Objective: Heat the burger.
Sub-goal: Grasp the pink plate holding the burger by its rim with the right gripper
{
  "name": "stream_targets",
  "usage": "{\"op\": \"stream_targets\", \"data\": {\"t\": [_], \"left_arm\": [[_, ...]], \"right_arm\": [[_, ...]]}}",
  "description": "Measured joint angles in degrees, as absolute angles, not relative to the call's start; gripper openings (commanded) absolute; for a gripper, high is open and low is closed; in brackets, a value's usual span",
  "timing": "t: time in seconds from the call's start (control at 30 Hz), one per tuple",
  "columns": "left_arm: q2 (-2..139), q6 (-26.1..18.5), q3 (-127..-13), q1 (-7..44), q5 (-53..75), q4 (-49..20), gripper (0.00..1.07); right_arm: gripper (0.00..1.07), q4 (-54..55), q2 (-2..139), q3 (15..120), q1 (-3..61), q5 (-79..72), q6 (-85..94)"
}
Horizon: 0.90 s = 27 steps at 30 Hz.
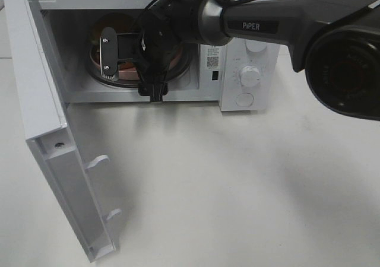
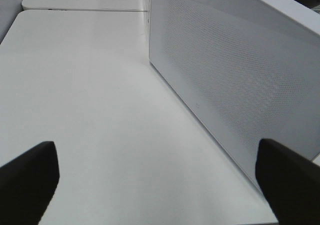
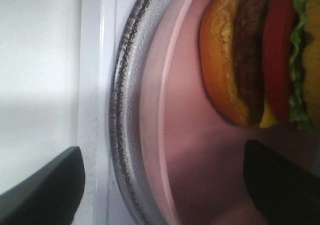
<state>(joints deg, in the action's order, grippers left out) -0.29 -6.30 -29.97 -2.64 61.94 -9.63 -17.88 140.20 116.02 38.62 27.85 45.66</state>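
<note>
Right now the right end effector (image 3: 162, 185) sits inside the mouth of the microwave (image 1: 249, 47), its dark fingers (image 3: 47, 190) spread wide apart with nothing between them but pink plate (image 3: 200, 150). Look at that wrist view: one fingertip hangs over the white counter at the oven's front edge, the other hovers over the plate itself. Neither is clamped on anything.

And there's the burger (image 3: 260, 60), sitting on that pink plate, which rests on the turntable inside the oven. Bun, dark patty, red tomato, green lettuce and a corner of yellow cheese all show, and it stands clear of both fingers.

From the high camera, the right arm (image 1: 261, 24) reaches in from the right and covers most of the cavity; only slivers of plate and turntable show around the wrist. The microwave door (image 1: 53, 160) hangs wide open to the left.

Over to the left end effector (image 2: 160, 182): fingers fully apart, empty, hovering above the white counter (image 2: 90, 110) beside a perforated white panel (image 2: 225, 85). It is well away from the burger.
</note>
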Motion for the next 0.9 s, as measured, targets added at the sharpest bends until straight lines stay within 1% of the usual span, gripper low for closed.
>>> {"op": "stream_targets", "data": {"t": [0.2,0.27,0.37,0.43,0.5,0.53,0.57,0.6,0.63,0.67,0.7,0.73,0.77,0.8,0.83,0.87,0.9], "left_arm": [[-0.3,-6.3,-30.0,-2.6,61.9,-9.6,1.00],[-0.3,-6.3,-30.0,-2.6,61.9,-9.6,1.00],[-0.3,-6.3,-30.0,-2.6,61.9,-9.6,1.00],[-0.3,-6.3,-30.0,-2.6,61.9,-9.6,1.00],[-0.3,-6.3,-30.0,-2.6,61.9,-9.6,1.00],[-0.3,-6.3,-30.0,-2.6,61.9,-9.6,1.00],[-0.3,-6.3,-30.0,-2.6,61.9,-9.6,1.00],[-0.3,-6.3,-30.0,-2.6,61.9,-9.6,1.00],[-0.3,-6.3,-30.0,-2.6,61.9,-9.6,1.00],[-0.3,-6.3,-30.0,-2.6,61.9,-9.6,1.00],[-0.3,-6.3,-30.0,-2.6,61.9,-9.6,1.00],[-0.3,-6.3,-30.0,-2.6,61.9,-9.6,1.00],[-0.3,-6.3,-30.0,-2.6,61.9,-9.6,1.00],[-0.3,-6.3,-30.0,-2.6,61.9,-9.6,1.00],[-0.3,-6.3,-30.0,-2.6,61.9,-9.6,1.00],[-0.3,-6.3,-30.0,-2.6,61.9,-9.6,1.00],[-0.3,-6.3,-30.0,-2.6,61.9,-9.6,1.00]], "right_arm": [[0.80,-16.9,142.2,117.8,38.3,27.5,45.7],[0.73,-15.8,143.1,118.4,38.3,26.5,45.8],[0.71,-15.8,143.2,118.5,38.3,26.3,45.8],[0.67,-14.2,143.4,118.8,38.3,26.4,45.9],[0.66,-13.7,143.4,118.8,38.3,26.2,45.9],[0.61,-12.7,143.4,118.8,38.3,25.8,45.9],[0.61,-12.7,143.4,118.8,38.3,25.8,45.9],[0.57,-12.3,143.4,118.8,38.4,25.7,46.0],[0.47,-11.6,143.4,118.8,38.4,25.8,46.0],[0.47,-11.6,143.4,118.8,38.4,25.8,46.0],[0.40,-11.1,143.4,118.8,38.4,26.0,46.0],[0.27,-9.9,143.5,118.8,38.5,26.6,45.9],[0.27,-9.9,143.5,118.8,38.5,26.6,45.9],[0.20,-9.3,143.5,118.8,38.5,26.9,45.9],[0.09,-7.7,143.5,118.8,38.6,27.3,45.8],[0.09,-7.7,143.5,118.8,38.6,27.3,45.8],[0.01,-6.0,143.5,118.8,38.8,25.2,45.7]]}}
